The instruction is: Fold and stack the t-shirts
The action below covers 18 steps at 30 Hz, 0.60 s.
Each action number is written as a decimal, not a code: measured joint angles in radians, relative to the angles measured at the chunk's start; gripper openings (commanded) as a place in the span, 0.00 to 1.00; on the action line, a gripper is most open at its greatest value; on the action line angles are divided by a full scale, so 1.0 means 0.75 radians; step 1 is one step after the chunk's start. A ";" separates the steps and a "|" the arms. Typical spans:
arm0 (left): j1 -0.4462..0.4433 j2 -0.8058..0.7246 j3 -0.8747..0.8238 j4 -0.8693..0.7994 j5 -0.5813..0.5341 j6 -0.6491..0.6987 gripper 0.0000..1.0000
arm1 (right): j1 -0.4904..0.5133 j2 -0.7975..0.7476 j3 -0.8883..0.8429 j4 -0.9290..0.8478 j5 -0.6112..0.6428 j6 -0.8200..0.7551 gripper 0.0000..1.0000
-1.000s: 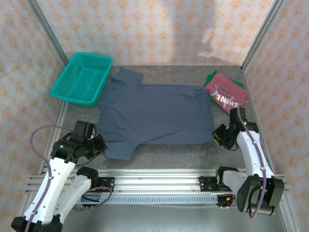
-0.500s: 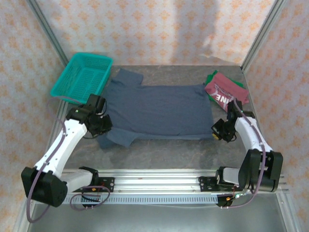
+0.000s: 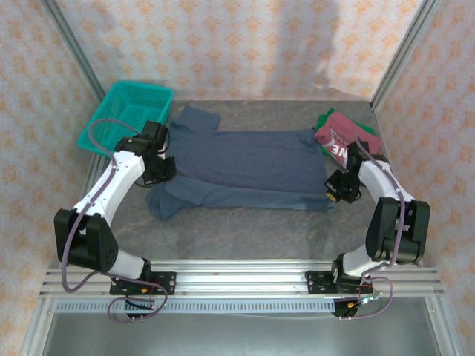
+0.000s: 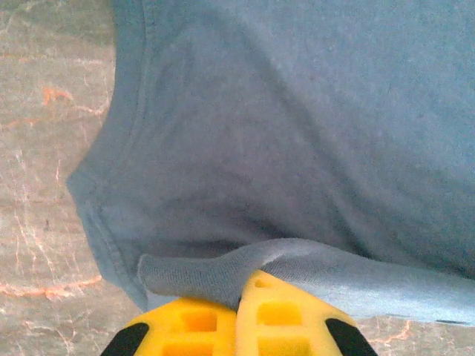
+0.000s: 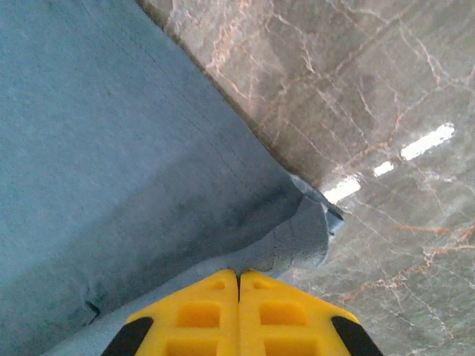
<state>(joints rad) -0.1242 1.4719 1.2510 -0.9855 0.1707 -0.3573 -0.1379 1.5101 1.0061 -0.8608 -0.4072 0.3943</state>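
Blue t-shirt [image 3: 245, 167], soft matte cloth, lies on the marbled table [image 3: 245, 226], near side edge doubled over. Left gripper [image 3: 160, 170] and right gripper [image 3: 335, 188] each clamp that folded edge, seemingly at its corners.

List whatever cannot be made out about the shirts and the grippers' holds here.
- Green cloth t-shirt: top view, mostly buried under the dark red printed t-shirt; whether it is folded is unclear.
- White lettering on the red shirt: top view, partly hidden by the right arm.
- Plain slate-blue cloth t-shirt: how much fabric each shut gripper pinches; the left gripper and right gripper are cut off by the wrist views' bottom edges.
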 measured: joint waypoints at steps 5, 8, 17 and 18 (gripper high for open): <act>0.027 0.120 0.069 0.015 0.000 0.074 0.00 | 0.000 0.087 0.067 0.012 0.001 -0.019 0.09; 0.030 0.212 0.135 0.016 0.000 0.113 0.00 | 0.004 0.149 0.108 0.018 0.011 -0.031 0.09; 0.030 0.427 0.280 0.044 -0.005 0.170 0.04 | 0.017 0.335 0.243 0.047 0.043 -0.034 0.16; 0.030 0.448 0.296 0.044 -0.005 0.173 0.12 | 0.019 0.362 0.272 0.057 0.045 -0.030 0.23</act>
<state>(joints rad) -0.1017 1.8076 1.4731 -0.9524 0.1669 -0.2276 -0.1238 1.7813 1.2102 -0.8181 -0.3733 0.3717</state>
